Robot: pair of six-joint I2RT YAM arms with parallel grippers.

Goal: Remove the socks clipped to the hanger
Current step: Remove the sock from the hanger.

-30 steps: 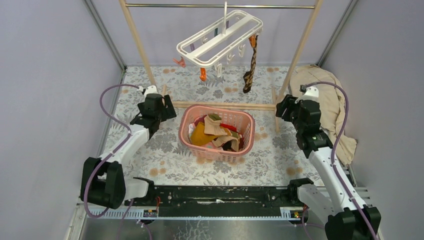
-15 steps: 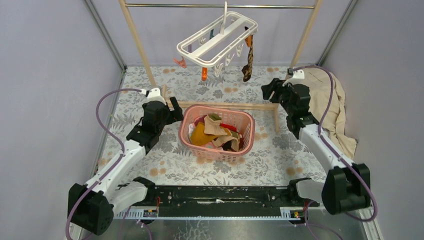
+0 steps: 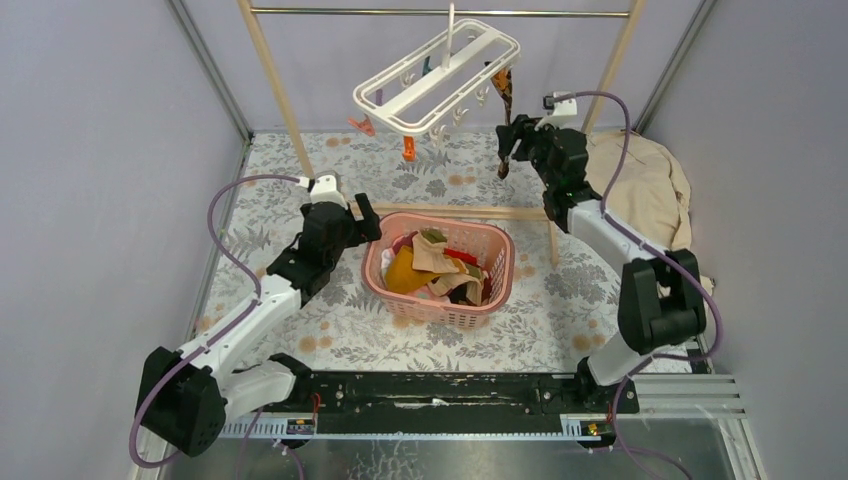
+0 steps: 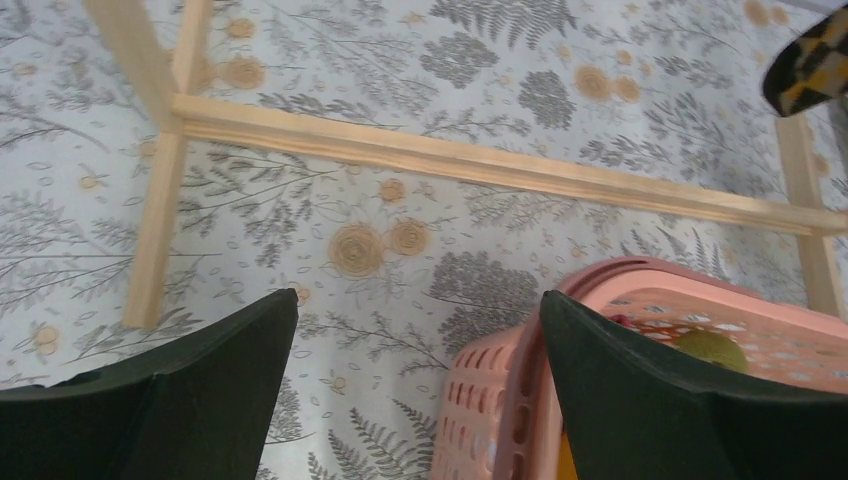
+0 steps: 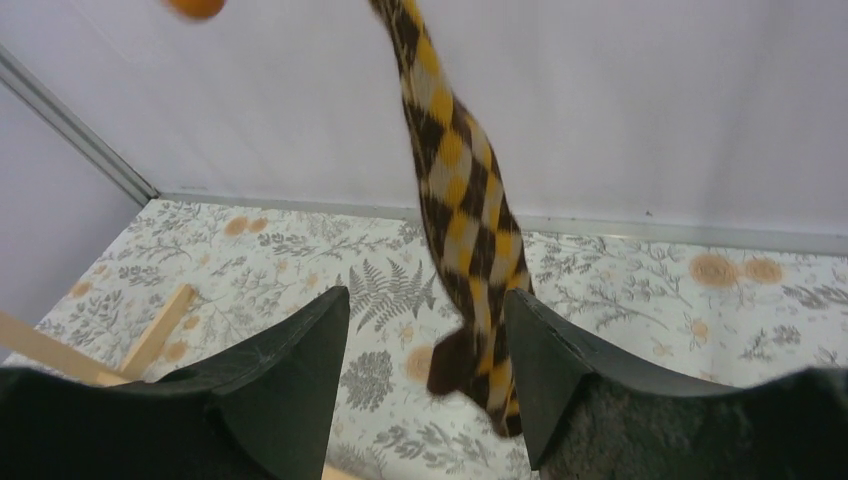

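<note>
As the top external camera looks down, the pink basket sits mid-table on the floral mat and holds a heap of socks, mustard, tan and red among them. Beyond the basket and above it, the white hanger hangs tilted from the rod of the wooden rack, with one brown-tan argyle sock clipped at the end toward the basket's far right. The right gripper is raised at that sock's lower part; the left gripper is just beside the basket's far left corner. A beige cloth lies well to the basket's right, by the wall. Bare mat lies open on the basket's near and left sides. From the left wrist, the left gripper stands wide with nothing held; the basket's curved rim runs under its right finger, something yellow shows inside past the rim, and the rack's floor bar crosses beyond the basket. From the right wrist, the right gripper is parted at middling width around the argyle sock's hanging toe, not closed on it; whether a finger touches it, I cannot tell.
</note>
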